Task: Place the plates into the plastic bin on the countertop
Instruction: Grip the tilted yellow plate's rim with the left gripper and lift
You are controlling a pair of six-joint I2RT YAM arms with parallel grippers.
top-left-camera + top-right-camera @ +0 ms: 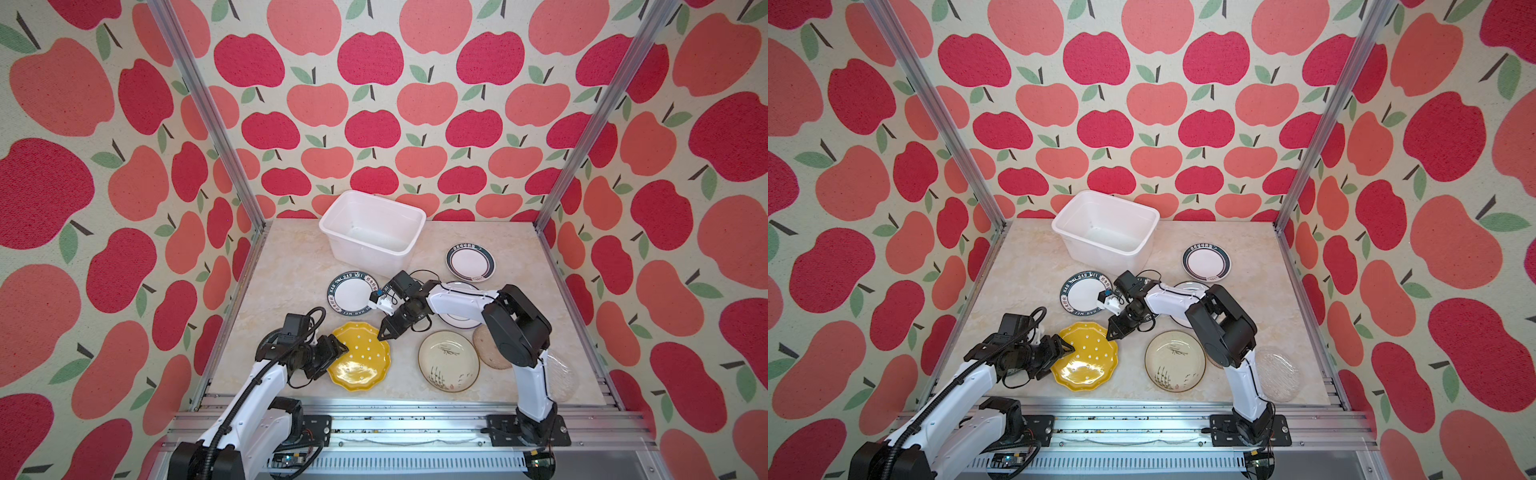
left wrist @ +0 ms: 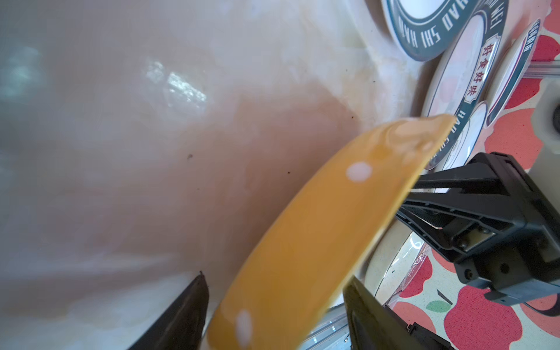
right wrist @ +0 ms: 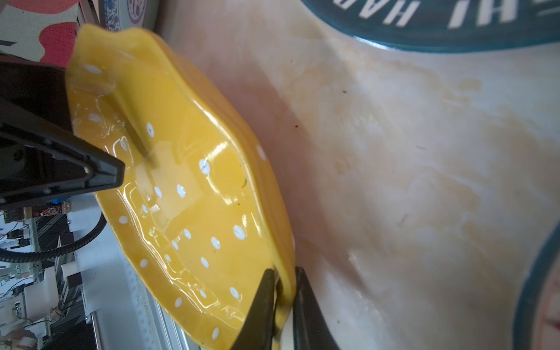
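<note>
A yellow dotted scalloped plate (image 1: 359, 361) (image 1: 1086, 359) lies near the front of the countertop (image 1: 291, 270). My right gripper (image 1: 384, 334) (image 3: 284, 269) is shut on its far rim, and the plate (image 3: 188, 194) tilts above its shadow. My left gripper (image 1: 338, 349) (image 2: 275, 277) is open with the plate's left rim (image 2: 318, 230) passing between its fingers, a gap on each side. The white plastic bin (image 1: 365, 259) (image 1: 1104, 257) stands empty at the back. In both top views other plates lie around: a green-lettered one (image 1: 351, 293) and a cream one with reeds (image 1: 448, 360).
A second green-rimmed plate (image 1: 470, 262) lies right of the bin. A white plate (image 1: 459, 320), an amber plate (image 1: 490, 351) and a clear glass plate (image 1: 561, 374) lie partly under the right arm. Aluminium rails (image 1: 415, 409) run along the front edge.
</note>
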